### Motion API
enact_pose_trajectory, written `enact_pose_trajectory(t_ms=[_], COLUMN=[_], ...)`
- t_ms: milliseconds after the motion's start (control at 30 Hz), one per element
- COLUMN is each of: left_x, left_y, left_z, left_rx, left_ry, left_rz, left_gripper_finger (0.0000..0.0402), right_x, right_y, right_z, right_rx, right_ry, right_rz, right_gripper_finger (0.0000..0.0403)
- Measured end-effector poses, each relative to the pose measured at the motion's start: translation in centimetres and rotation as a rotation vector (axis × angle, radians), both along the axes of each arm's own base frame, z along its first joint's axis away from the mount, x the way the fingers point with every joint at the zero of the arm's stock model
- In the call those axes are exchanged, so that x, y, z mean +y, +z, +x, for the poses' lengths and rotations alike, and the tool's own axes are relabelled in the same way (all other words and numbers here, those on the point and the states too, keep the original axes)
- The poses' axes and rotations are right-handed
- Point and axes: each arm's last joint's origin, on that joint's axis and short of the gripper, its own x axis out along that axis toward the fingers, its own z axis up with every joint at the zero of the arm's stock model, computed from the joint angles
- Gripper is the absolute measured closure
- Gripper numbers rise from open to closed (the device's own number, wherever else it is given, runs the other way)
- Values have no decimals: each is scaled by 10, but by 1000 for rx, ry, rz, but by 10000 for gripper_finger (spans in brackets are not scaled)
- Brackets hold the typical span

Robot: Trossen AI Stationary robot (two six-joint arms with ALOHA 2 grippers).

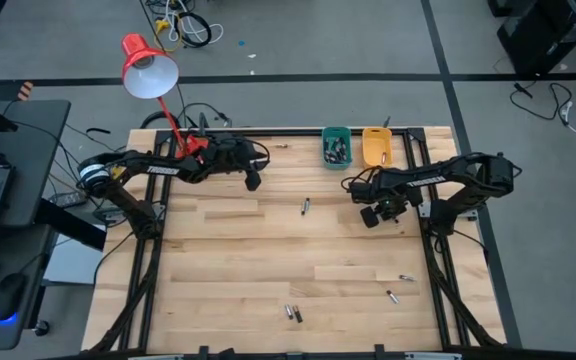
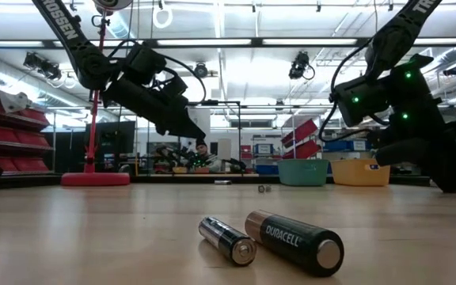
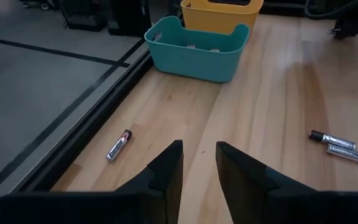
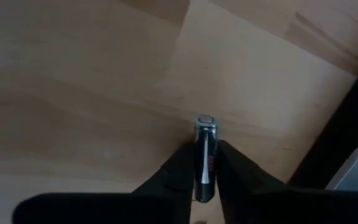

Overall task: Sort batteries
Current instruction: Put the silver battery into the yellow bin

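The wooden table (image 1: pixel 228 260) is seen from above, with a red lamp (image 1: pixel 150 66) at its far left corner. A teal bin (image 1: pixel 336 147) and a yellow bin (image 1: pixel 376 146) are set side by side at the far edge. The left gripper (image 3: pixel 199 163) is held above the far left part of the table, its fingers a narrow way apart with nothing between them. The right gripper (image 4: pixel 204 167) is closed on one battery (image 4: pixel 204 155), which is pinched between the two fingers with its silvery end poking out past the tips. Other batteries (image 1: pixel 293 313) are lying loose near the front edge
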Motion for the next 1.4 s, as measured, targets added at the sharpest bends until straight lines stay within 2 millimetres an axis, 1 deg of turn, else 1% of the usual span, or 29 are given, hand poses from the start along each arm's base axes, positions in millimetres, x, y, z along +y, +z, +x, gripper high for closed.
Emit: enact_pose_trajectory(t_ms=[200, 400, 633, 733, 900, 1233, 1400], left_x=[0, 0, 0, 0, 0, 0, 0], left_y=[0, 0, 0, 0, 0, -1, -1], left_z=[0, 0, 0, 0, 0, 0, 0], left_rx=[-1, 1, 1, 1, 1, 8, 8], left_ry=[1, 1, 2, 2, 2, 2, 2], left_rz=[-3, -5, -5, -5, -5, -10, -10], left_gripper_finger=[289, 289, 289, 289, 289, 289, 289], right_x=[0, 0, -1, -1, 1, 3, 3], right_y=[0, 2, 14, 14, 12, 12, 12], right_z=[0, 2, 18, 29, 39, 41, 41], right_rx=[0, -8, -150, -260, -342, -350, -350], right_ry=[2, 2, 30, 50, 84, 98, 113], right_rz=[0, 0, -9, -17, -25, -42, -40], right_gripper_finger=[373, 368, 367, 366, 365, 333, 334])
